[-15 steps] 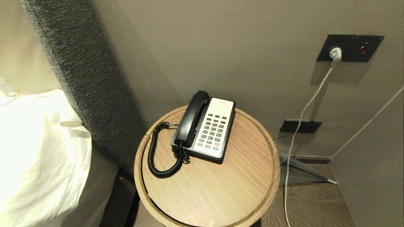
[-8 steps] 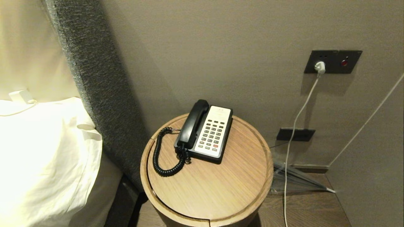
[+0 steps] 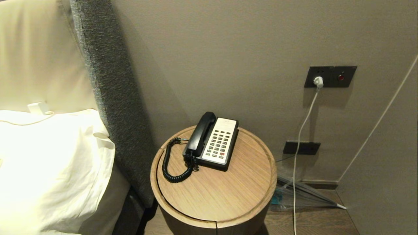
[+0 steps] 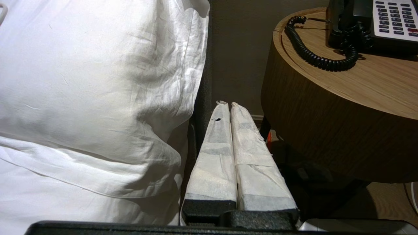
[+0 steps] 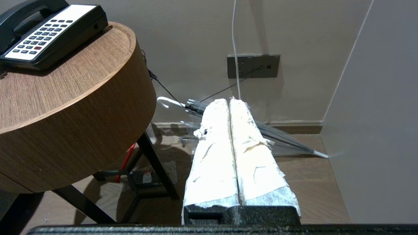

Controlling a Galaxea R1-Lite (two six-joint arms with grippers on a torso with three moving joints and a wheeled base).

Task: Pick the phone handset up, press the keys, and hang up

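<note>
The glossy black phone handset [image 3: 200,134] rests in its cradle on the left side of the black-and-white phone base [image 3: 219,145], on a round wooden side table [image 3: 228,195]. Its coiled cord [image 3: 169,164] loops over the tabletop to the left. The keys [image 3: 216,143] face up on the white panel. Neither arm shows in the head view. My left gripper [image 4: 227,103] is shut and empty, low beside the table, between it and the bed. My right gripper [image 5: 229,100] is shut and empty too, low on the table's right, over the floor.
A white pillow [image 3: 49,163] and grey headboard [image 3: 111,98] stand left of the table. On the right wall a white cable [image 3: 298,137] hangs from a socket plate [image 3: 329,76]. A clear umbrella [image 5: 281,137] lies on the wooden floor by the wall.
The whole head view has shifted: the table and phone now look smaller and lower, and more of the wall and bed shows. The phone itself has not moved on the table.
</note>
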